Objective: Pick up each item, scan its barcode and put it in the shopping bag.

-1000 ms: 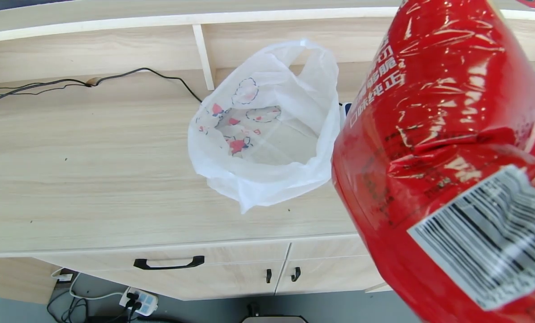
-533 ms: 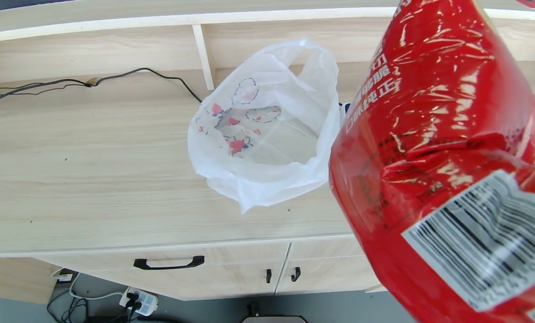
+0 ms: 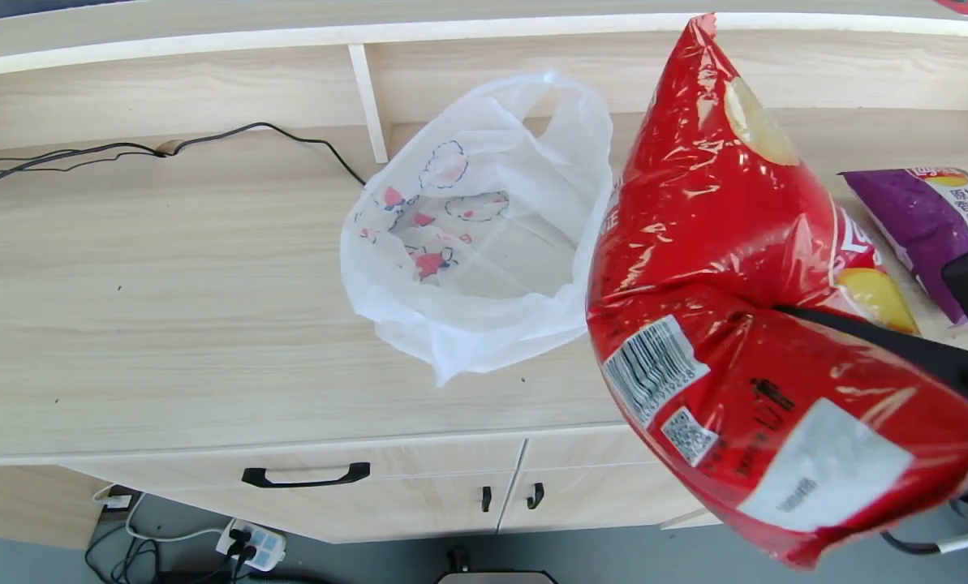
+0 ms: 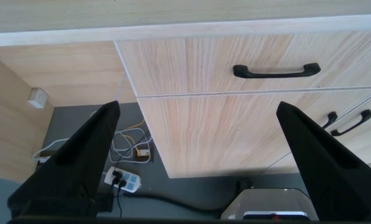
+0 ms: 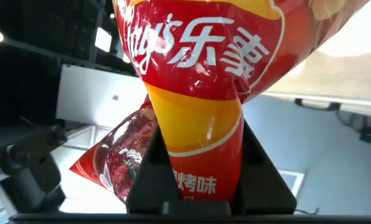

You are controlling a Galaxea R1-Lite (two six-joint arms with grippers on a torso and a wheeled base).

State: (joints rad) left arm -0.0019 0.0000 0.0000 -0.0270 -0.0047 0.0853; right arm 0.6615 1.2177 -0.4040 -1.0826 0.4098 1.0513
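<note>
One red crisp bag (image 3: 719,243) hangs at three o'clock, pinched at its waist by our right gripper (image 5: 201,165), barcode (image 3: 654,369) turned toward us, likely for scanning. Our left gripper (image 4: 197,162) gapes wide and empty, low beside the drawers (image 4: 235,137). The white shopping bag (image 3: 484,243) stands open at centre; its raised rim is what the crisps must clear. A purple packet (image 3: 922,215) lies toward two o'clock.
</note>
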